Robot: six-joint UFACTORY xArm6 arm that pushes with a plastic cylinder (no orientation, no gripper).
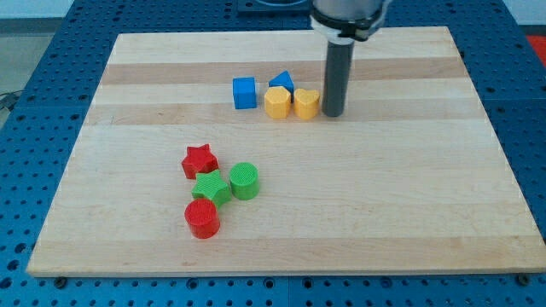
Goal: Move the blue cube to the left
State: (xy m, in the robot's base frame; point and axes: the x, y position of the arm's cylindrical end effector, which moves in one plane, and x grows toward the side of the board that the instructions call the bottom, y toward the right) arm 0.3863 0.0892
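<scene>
The blue cube [244, 93] sits on the wooden board [384, 205] in its upper middle. Just to its right are a blue triangular block [282, 82], a yellow heart-like block [275, 103] and a yellow hexagonal block [306, 103], close together. My tip [333, 113] stands on the board right beside the yellow heart-like block, on its right, touching or nearly touching it. The tip is well to the right of the blue cube, with the yellow blocks between them.
A second cluster lies lower left: a red star [199, 160], a green star [210, 187], a green cylinder [245, 181] and a red cylinder [202, 218]. A blue perforated table [34, 128] surrounds the board.
</scene>
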